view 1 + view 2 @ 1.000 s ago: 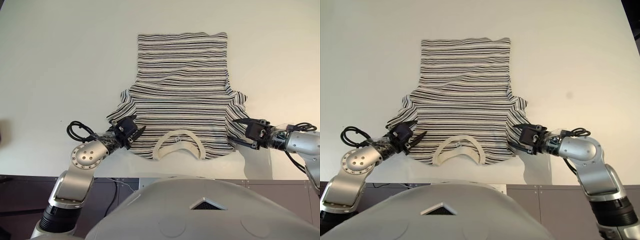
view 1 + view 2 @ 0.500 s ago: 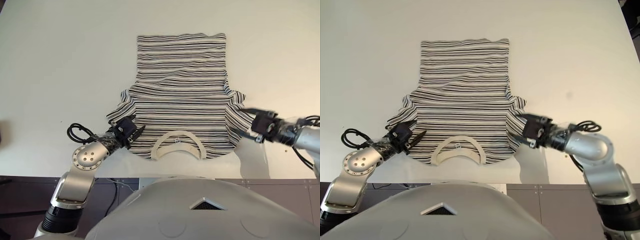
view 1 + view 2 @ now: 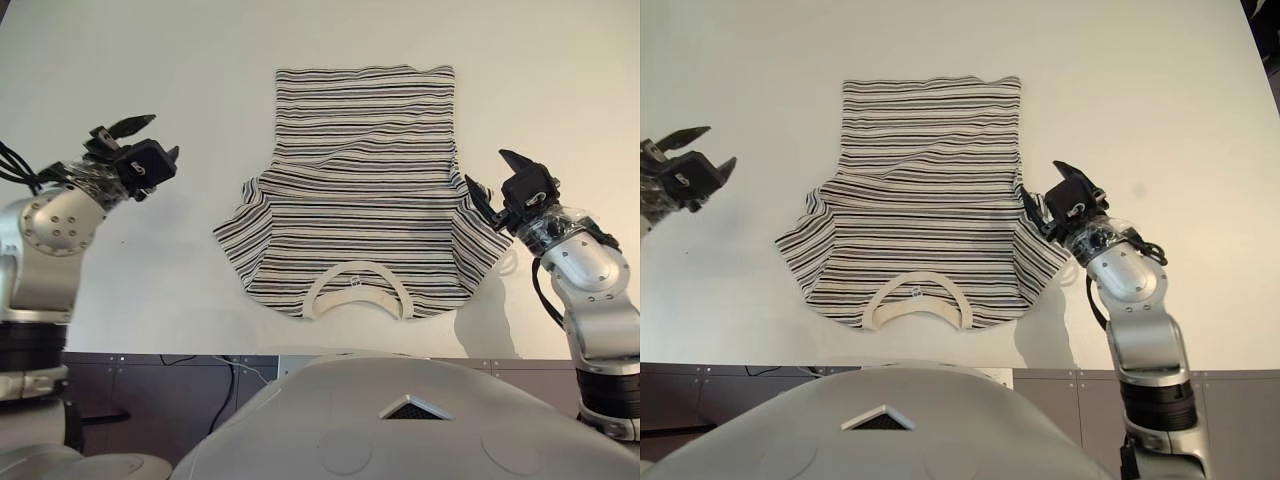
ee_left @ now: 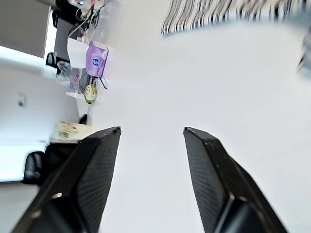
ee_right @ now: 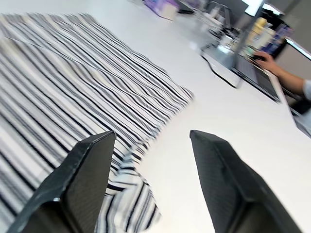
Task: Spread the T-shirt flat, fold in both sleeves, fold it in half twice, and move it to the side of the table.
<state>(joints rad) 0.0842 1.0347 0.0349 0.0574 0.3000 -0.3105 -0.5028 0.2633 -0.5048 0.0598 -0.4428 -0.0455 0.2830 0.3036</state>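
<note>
The striped T-shirt [image 3: 360,190] lies flat on the white table [image 3: 120,60], its cream collar [image 3: 357,288] nearest me and its hem at the far end. Short sleeves stick out at both sides. My left gripper [image 3: 160,137] hangs open well to the left of the shirt, above bare table, with nothing in it. In the left wrist view its fingers [image 4: 97,165] are spread over the white surface, with the shirt's edge [image 4: 218,14] far off. My right gripper [image 3: 487,168] is open just beside the right sleeve [image 3: 478,215]. The right wrist view shows the striped cloth [image 5: 58,73] under its spread fingers [image 5: 92,165].
Bare table surrounds the shirt on the left, right and far sides. The table's front edge [image 3: 150,352] runs just below the collar. Office clutter [image 4: 92,58] stands beyond the table's edge in the left wrist view.
Both grippers have left the shirt's near corners. The left arm swung up and far out to the left. The right one rose and moved farther along the right sleeve. The shirt stays flat.
</note>
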